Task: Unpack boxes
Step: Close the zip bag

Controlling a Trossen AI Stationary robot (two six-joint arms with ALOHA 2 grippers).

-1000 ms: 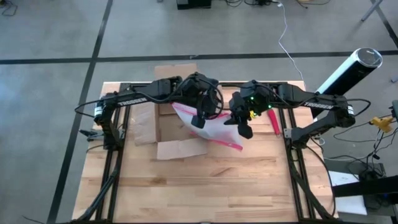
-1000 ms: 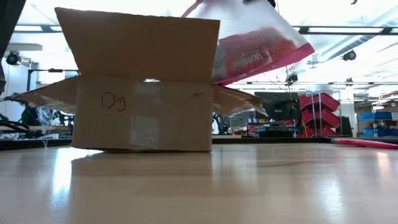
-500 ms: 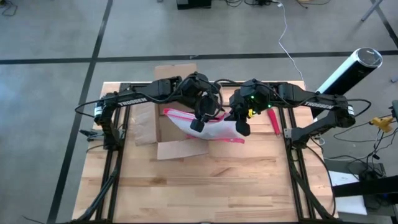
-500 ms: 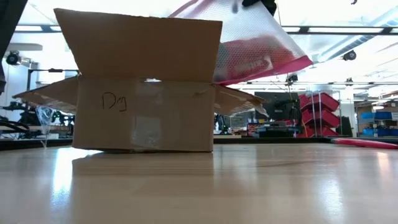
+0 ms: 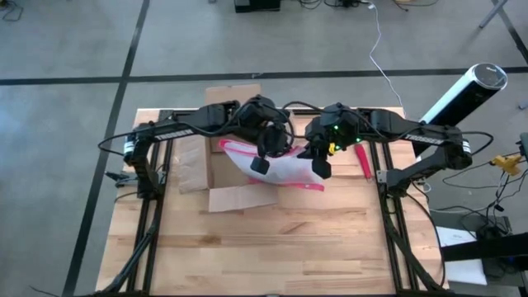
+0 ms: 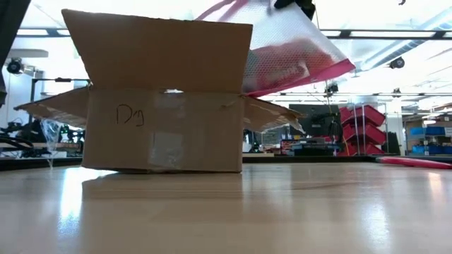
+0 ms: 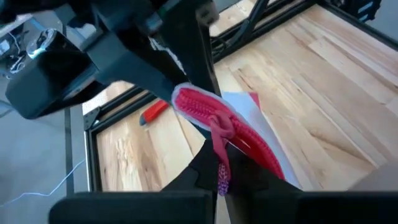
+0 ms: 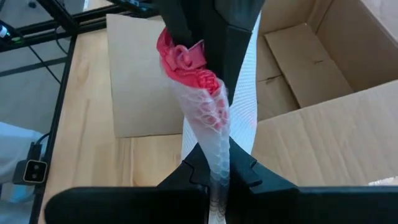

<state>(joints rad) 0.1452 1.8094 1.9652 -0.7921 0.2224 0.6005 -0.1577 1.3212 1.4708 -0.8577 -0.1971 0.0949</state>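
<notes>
Both sets of jaws are clamped on the pink-edged translucent bubble-lined pouch, one at each end. Left gripper pinches the bunched pink zip edge; its fingers meet on the crumpled rim with no gap showing. Right gripper pinches the white bubble film; the material gathers into a tight twist where the fingers close.

Pouch hangs between the two arms, sagging in the middle, clear of the bench. Seen from the low camera it sits above and to one side of the open flap, tilted, a red mass showing inside it.

Brown corrugated cardboard box stands on the bench below the left arm, flaps splayed outward, top open, clear tape and a pale label on its near face, a handwritten mark beside them. A pink strip-like object lies on the bench by the right arm.

Handling judgement: pouch is soft, light, slippery film; it crumples under grip, so edges and the stiffer zip rim are the surest holds. Box is stiff but light and likely to slide or tip if a flap is tugged; better held by a side wall or a flap's fold line than by the flap's free edge.
</notes>
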